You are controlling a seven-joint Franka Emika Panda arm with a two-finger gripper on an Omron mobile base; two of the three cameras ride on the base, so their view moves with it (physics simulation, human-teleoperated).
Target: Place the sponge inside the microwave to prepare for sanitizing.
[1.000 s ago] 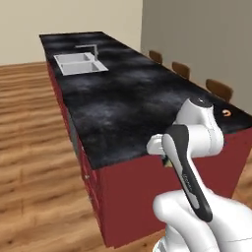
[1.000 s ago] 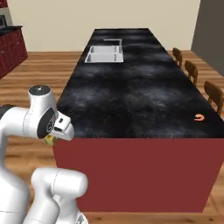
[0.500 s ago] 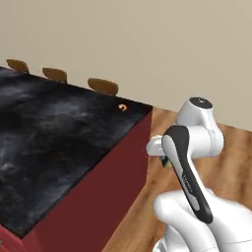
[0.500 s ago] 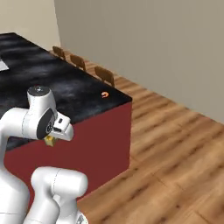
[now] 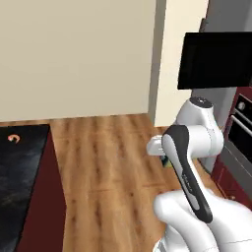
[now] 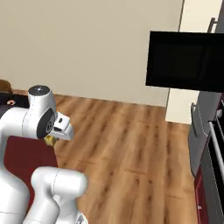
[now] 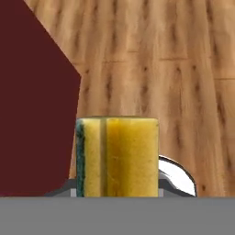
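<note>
The sponge (image 7: 117, 156), yellow with a green scrub layer on its left side, stands on edge close before the hand camera, and my gripper (image 5: 165, 159) is shut on it. It hangs in the air beside the arm, above the wooden floor; a yellow bit of the sponge (image 6: 50, 139) peeks out under the wrist. The microwave (image 6: 186, 61) is a black box with a dark glass front, high on the right and well away from the gripper. The microwave (image 5: 215, 60) shows its door open.
A dark red island with a black top (image 5: 19, 162) stands at the left, with a small orange thing (image 5: 14, 139) on it. An oven and dark red cabinets (image 6: 213, 153) line the right. A beige wall (image 5: 74, 54) is ahead beyond open wooden floor (image 6: 131, 148).
The whole picture has swung: the base has turned away from the island toward the wall with the microwave. The sponge stays in the gripper, and the arm holds the same pose.
</note>
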